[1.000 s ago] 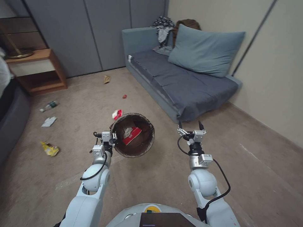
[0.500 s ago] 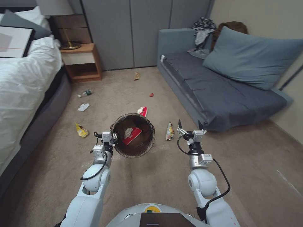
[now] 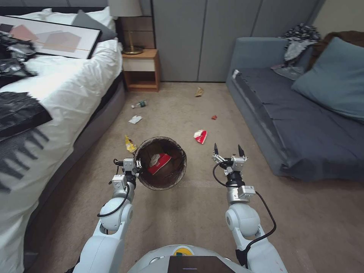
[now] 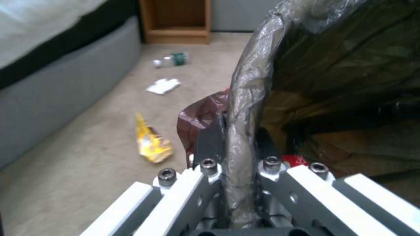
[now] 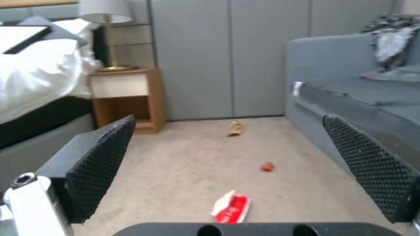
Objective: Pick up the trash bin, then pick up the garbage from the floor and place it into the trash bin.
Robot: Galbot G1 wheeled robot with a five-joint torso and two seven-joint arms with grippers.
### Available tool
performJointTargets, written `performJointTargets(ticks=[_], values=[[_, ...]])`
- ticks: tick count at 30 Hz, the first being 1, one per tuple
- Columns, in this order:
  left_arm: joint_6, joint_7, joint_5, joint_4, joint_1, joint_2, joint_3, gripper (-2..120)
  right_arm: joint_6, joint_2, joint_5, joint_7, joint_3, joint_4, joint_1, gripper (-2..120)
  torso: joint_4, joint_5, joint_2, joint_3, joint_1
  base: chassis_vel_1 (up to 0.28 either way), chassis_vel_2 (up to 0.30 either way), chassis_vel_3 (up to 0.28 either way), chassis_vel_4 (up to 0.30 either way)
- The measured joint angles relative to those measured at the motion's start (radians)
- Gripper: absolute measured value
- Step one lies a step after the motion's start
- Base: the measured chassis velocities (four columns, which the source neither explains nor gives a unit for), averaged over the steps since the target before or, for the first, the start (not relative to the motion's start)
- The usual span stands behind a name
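No legible text, brand, number or sign found in any view. The red-and-white carton [image 3: 200,136] on the carpet, centre of the head view, carries white markings on its red face [image 5: 231,208], too blurred to read. A second red carton [image 3: 159,163] inside the trash bin [image 3: 178,172] shows no readable print. The yellow wrapper [image 4: 151,144], left of centre in the left wrist view, has dark print that cannot be made out. The small bottle [image 3: 139,104] bears a green label, unreadable.

Beige carpet floor [image 3: 182,212] w/ litter: red-white carton [image 3: 200,136], yellow wrapper [image 3: 130,143], tissue [image 3: 135,119], bottle [image 3: 139,104].
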Motion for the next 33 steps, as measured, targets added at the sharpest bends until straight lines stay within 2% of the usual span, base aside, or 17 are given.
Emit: performJointTargets(ticks=[9, 33], values=[[-0.013, 0.0, 0.006, 0.003, -0.004, -0.001, 0.003, 2, 0.004, 0.004, -0.009, -0.004, 0.0, 0.004, -0.007, 100, -0.0007, 0.0, 0.0, 0.0, 0.0, 0.022, 0.027, 0.024, 0.023], [-0.013, 0.003, -0.002, 0.005, -0.006, 0.004, 0.008, 2, -0.012, 0.021, -0.023, 0.039, 0.012, 0.0, -0.002, 100, -0.0004, 0.0, 0.0, 0.0, 0.0, 0.0, 0.0, 0.0, 0.0]])
